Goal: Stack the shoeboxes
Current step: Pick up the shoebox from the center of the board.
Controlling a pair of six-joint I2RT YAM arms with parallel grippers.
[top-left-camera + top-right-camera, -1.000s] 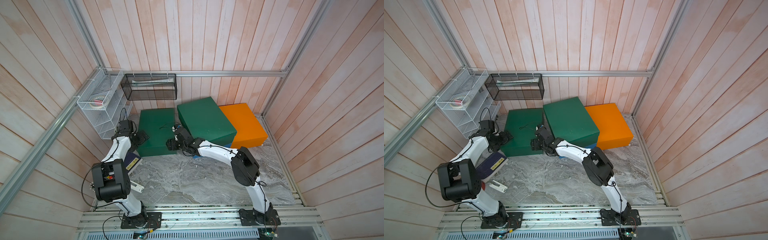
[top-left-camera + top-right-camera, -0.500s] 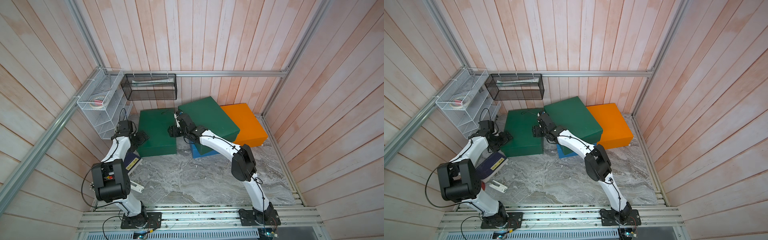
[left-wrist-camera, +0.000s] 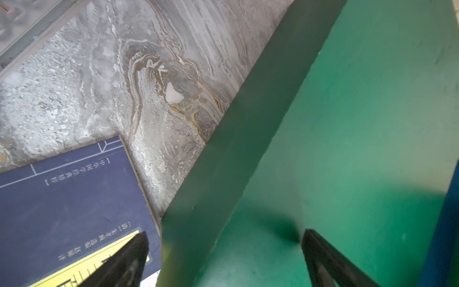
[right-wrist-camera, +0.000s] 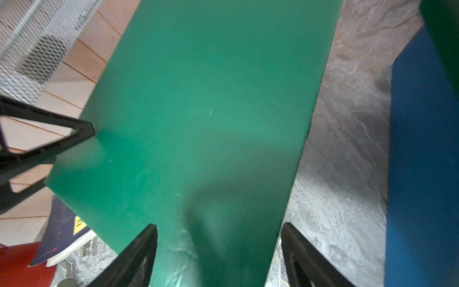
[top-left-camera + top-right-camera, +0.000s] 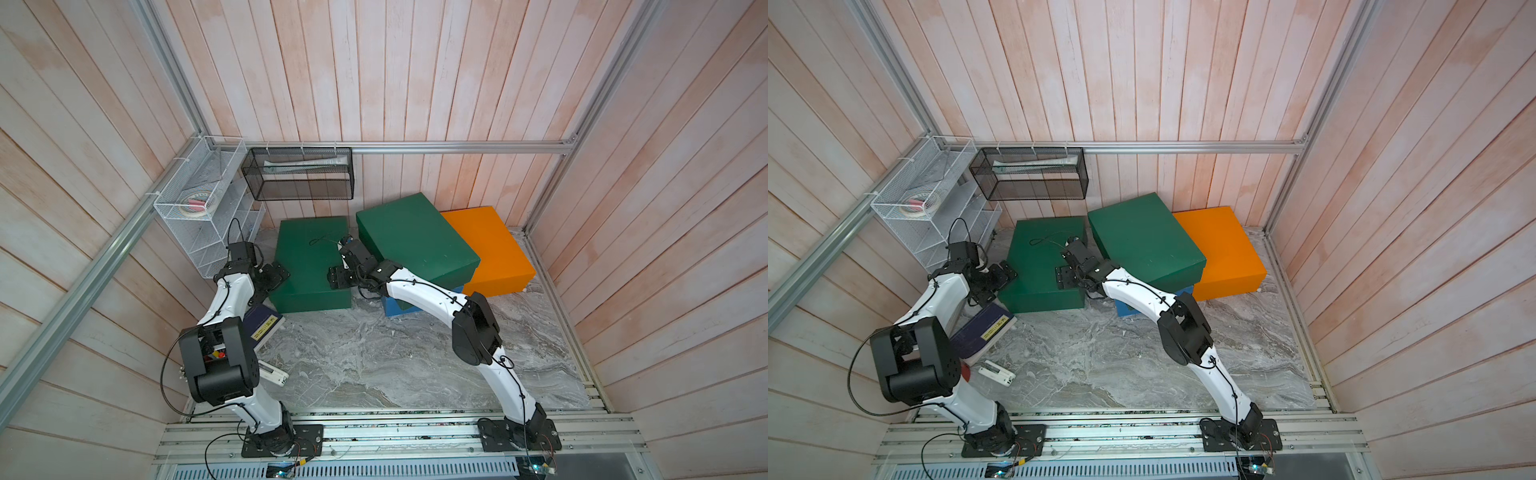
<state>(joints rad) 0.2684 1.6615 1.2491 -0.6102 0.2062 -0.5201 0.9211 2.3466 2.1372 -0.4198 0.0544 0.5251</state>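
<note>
Green, blue and orange cardboard make up four shoeboxes, and only one pair is stacked so far: the raised green shoebox (image 5: 415,241) lies on the blue shoebox (image 5: 392,308), turned askew, so that only a front corner of the blue one shows; its right edge also covers a part of the orange shoebox (image 5: 494,249), which stands on the tabletop (image 5: 374,365) near the right wall; whether the raised one sits level I cannot tell. The flat green shoebox (image 5: 311,266) stands alone on the tabletop, just beside this stack on its left; I judge the task to be less than half done, since this box and the orange one are not yet on any pile, and the raised one needs straightening.

The left gripper (image 3: 224,233) has its jaws spread wide and holds nothing; in the left wrist view they stand astride the near left corner of the flat green shoebox, one finger over the lid and one over the navy book (image 3: 62,211) beside the box. The right gripper (image 4: 218,226) is also spread and empty; it hovers over the lid near the right edge of the box. So the two grippers are at opposite sides of the same box; I suppose a two-armed lift of it comes next.
</note>
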